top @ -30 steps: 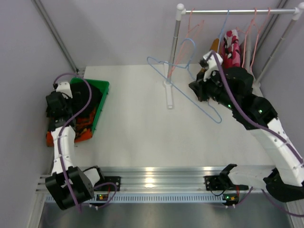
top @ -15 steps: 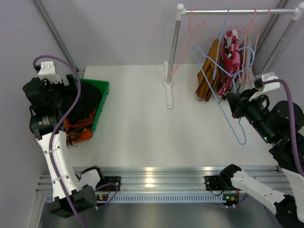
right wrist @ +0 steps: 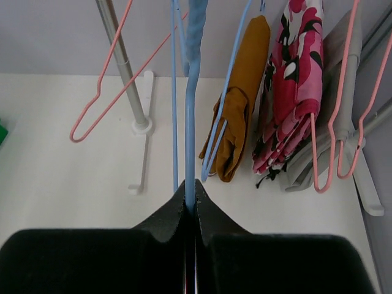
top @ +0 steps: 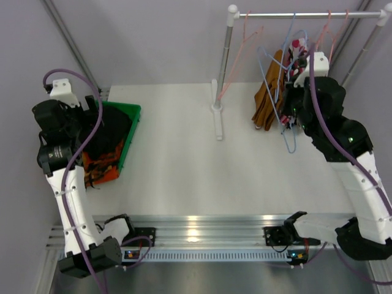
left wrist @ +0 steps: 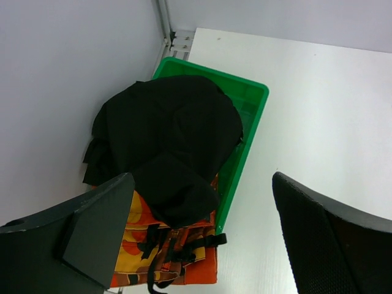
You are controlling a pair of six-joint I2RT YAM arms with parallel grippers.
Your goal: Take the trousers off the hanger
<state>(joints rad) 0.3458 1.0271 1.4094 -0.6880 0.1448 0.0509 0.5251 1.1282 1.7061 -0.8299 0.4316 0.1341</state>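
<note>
tabletop (top: 177,153); right fingers (right wrist: 162,229) tight on blue hanger (right wrist: 190,122) near mustard trousers (right wrist: 242,104); left fingers (left wrist: 98,233) wide

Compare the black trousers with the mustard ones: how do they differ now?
The black trousers lie crumpled in the green bin, atop the orange pair; the mustard trousers hang folded under the rail. The black pair is off any hanger; the mustard pair is not. Both are plain-coloured, and neither is gripped.

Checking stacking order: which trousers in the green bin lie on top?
The plain black trousers; they lie over the orange patterned pair, which shows only at one end of the green bin.
</note>
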